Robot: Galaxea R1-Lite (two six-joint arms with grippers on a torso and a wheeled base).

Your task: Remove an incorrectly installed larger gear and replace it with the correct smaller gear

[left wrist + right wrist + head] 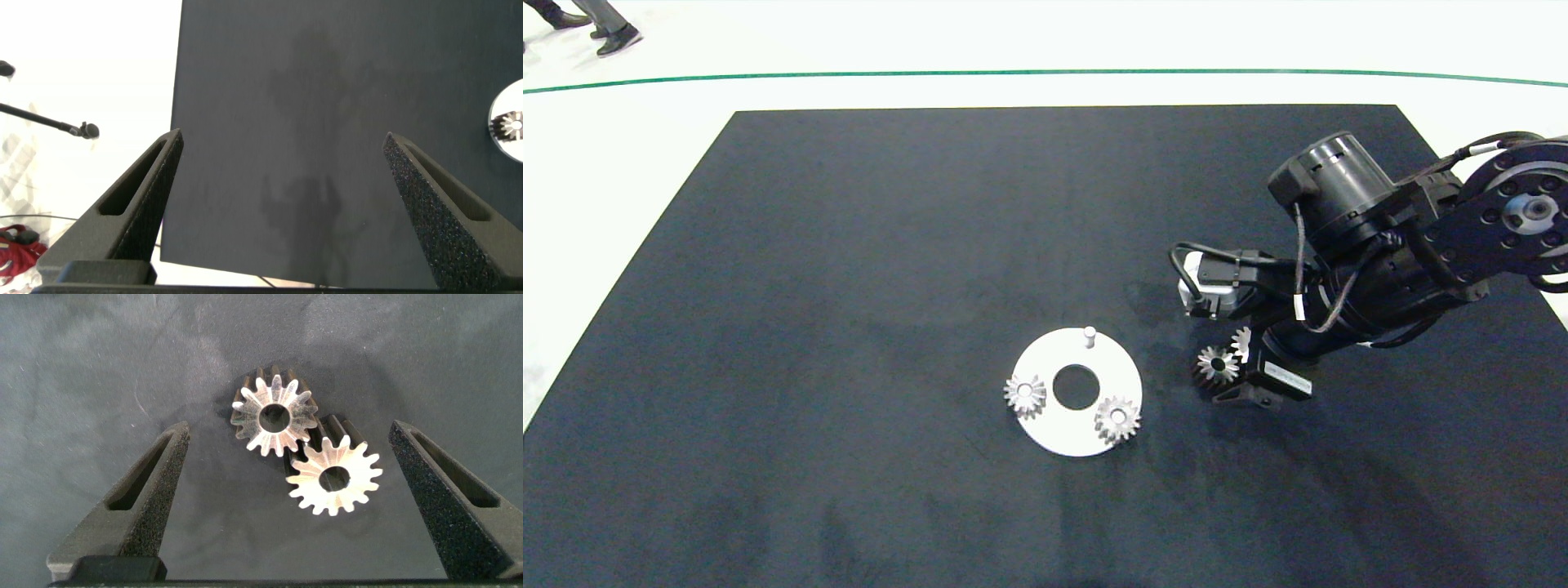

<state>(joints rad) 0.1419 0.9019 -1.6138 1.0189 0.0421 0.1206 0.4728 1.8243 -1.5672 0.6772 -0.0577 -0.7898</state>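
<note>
On the black mat, the smaller gear [1217, 365], silver with a wide dark hole, lies beside a brighter larger gear [1241, 343] that my right gripper [1243, 377] partly hides. The right wrist view shows both gears touching, low between the open fingers of that gripper [288, 425]. One gear [274, 416] has a darker hole and the other [333, 475] is brighter. Left of them, a white round plate [1062, 437] carries two small gears [1024, 395] [1117, 419] and a bare peg [1089, 335]. My left gripper [283, 137] hangs open over the mat's left edge, holding nothing.
The mat's [849, 286] far and left borders meet white floor. Beyond it run a green line [1045, 72] and a person's shoes [614, 38]. In the left wrist view the plate's rim [513, 96] shows at the side. Red cables [12, 249] and a dark rod [49, 122] lie off the mat.
</note>
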